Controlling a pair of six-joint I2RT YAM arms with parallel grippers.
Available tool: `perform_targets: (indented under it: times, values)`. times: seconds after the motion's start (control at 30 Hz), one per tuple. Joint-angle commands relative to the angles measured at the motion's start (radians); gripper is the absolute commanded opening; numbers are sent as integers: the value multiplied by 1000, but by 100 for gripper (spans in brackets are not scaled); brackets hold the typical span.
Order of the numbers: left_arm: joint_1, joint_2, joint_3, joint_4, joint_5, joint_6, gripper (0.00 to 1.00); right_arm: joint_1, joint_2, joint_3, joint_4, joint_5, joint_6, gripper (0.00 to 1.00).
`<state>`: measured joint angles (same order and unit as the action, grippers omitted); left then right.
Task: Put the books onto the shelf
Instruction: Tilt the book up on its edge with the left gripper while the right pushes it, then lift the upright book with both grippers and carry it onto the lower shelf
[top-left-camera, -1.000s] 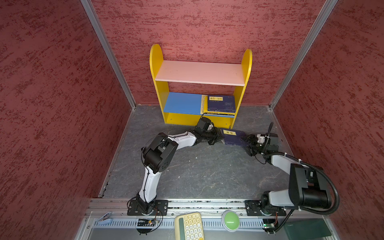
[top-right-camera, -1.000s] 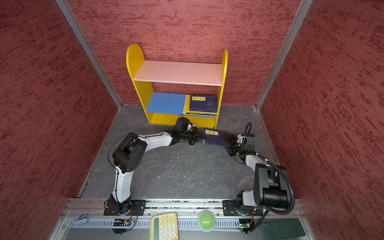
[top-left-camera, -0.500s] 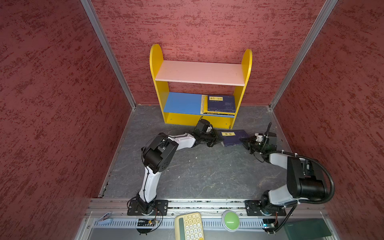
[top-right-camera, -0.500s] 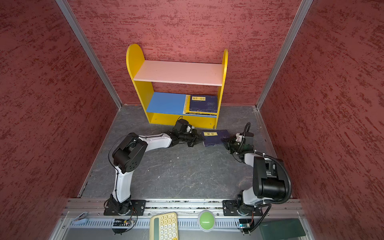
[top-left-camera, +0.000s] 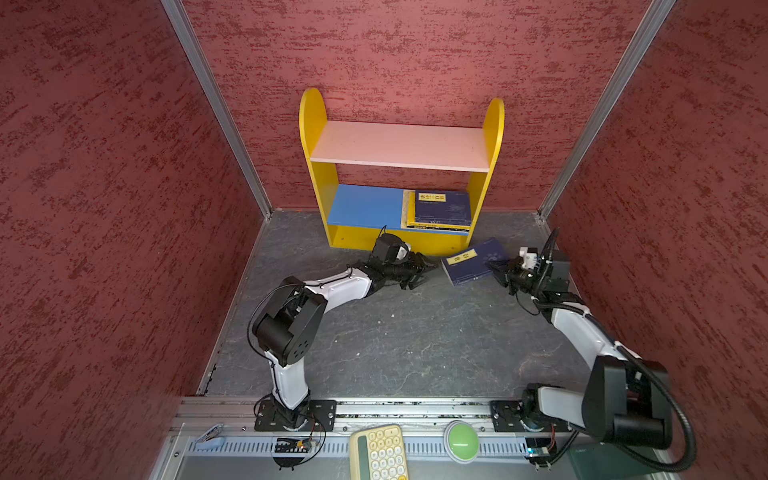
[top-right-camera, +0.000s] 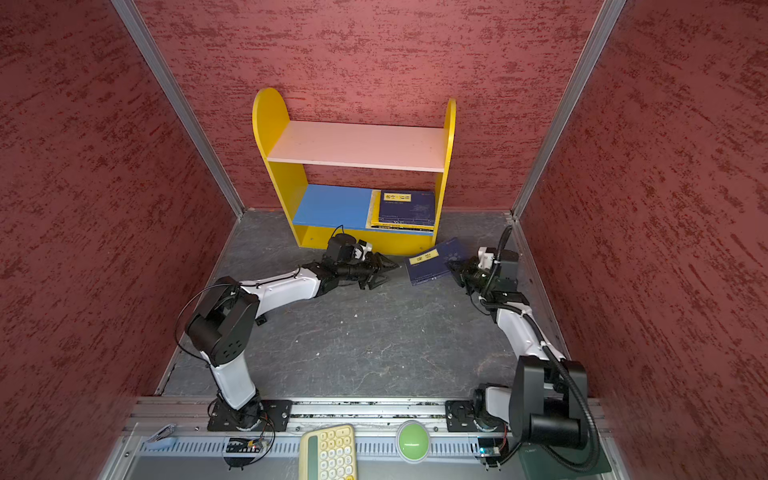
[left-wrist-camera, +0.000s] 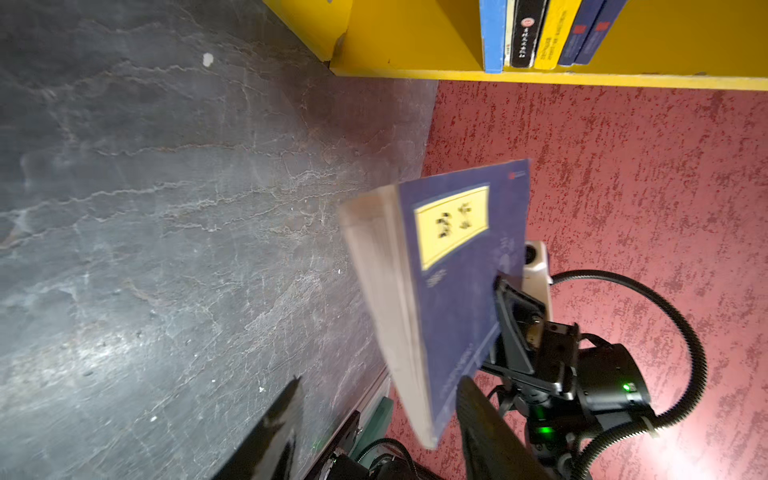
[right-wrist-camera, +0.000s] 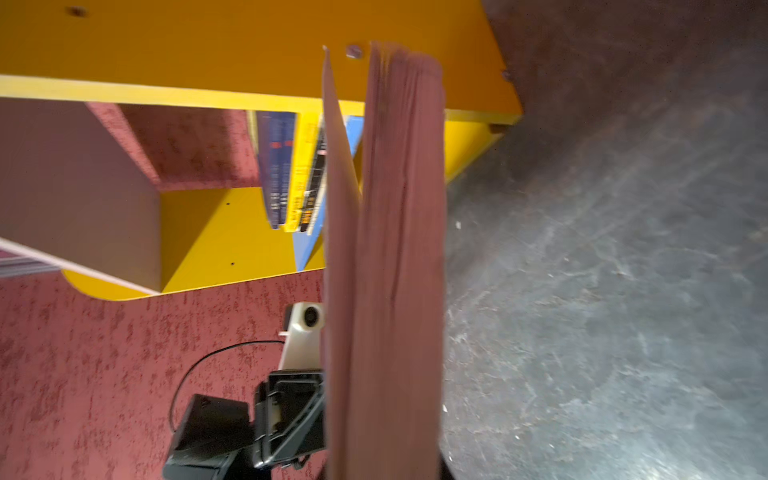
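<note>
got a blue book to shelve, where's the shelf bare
The pink top board is bare end to end. The blue bottom board is bare from its left end to the stack of books; its right end is crowded.

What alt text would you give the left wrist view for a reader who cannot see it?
A navy book with a yellow label is held tilted over the grey floor, pinched at one edge by the right gripper. The open left gripper flanks its near end; behind, the yellow shelf holds more books.
</note>
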<state>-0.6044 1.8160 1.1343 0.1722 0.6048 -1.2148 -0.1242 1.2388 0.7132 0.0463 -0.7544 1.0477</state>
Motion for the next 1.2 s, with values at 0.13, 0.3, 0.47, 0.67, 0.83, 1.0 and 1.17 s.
perform_targets:
  times: [0.13, 0.3, 0.47, 0.67, 0.83, 1.0, 1.17]
  values:
    - [16, -76, -20, 201, 95, 35, 71, 25, -55, 84, 4, -46, 37, 9]
    - [-1, -70, 58, 142, 115, 60, 77, 52, -31, 89, 200, -26, 170, 9]
    - [8, -52, 51, 183, 112, 8, 80, 84, 16, 90, 326, -5, 244, 9]
    - [6, -30, 85, 114, 104, 3, 80, 108, 18, 67, 473, 24, 320, 10]
    - [4, 1, 115, 170, 139, -21, 75, 128, 27, 41, 589, 69, 368, 10]
    - [6, 19, 130, 295, 146, -73, 59, 175, 47, 30, 643, 98, 376, 10]
    - [18, 4, 117, 348, 119, -85, 28, 197, 55, 14, 704, 121, 380, 11]
